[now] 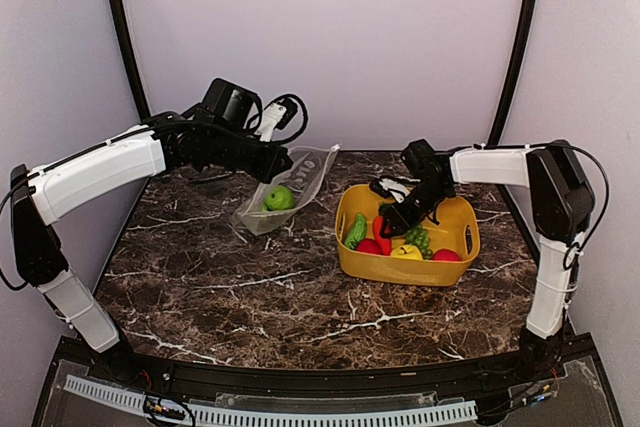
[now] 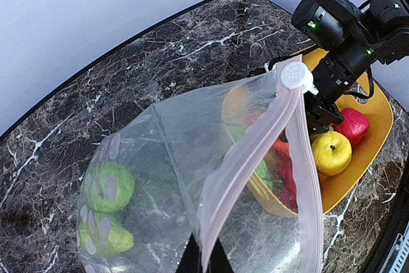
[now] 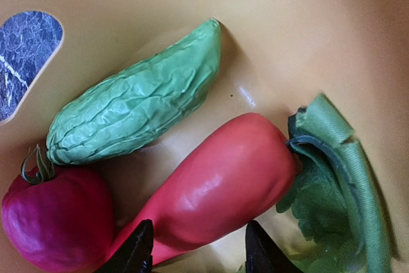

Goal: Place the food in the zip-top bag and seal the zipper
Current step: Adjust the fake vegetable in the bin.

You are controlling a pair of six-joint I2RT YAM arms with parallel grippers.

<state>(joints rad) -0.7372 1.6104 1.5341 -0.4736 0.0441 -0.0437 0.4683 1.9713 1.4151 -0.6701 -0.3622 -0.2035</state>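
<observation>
Left gripper (image 1: 283, 163) clenched on the bag (image 2: 192, 158) mouth, propping it open. Green food (image 2: 108, 187) lies inside below it; zipper (image 2: 246, 151) unsealed. Right gripper (image 3: 199, 250) down in basket (image 1: 400, 269), jaws astride red pepper (image 3: 211, 190), grip unclear. Most food still to move.

My left arm (image 1: 100, 169) reaches from the lower left up toward the frame's centre, forearm nearly level. My left gripper (image 1: 283, 162) is pinched tight on the edge of the zip-top bag (image 1: 310, 172). My right arm (image 1: 495, 165) folds in from the right edge, wrist bent downward. My right gripper (image 1: 393, 224) points down and left, its fingertips (image 3: 136, 252) parted.
</observation>
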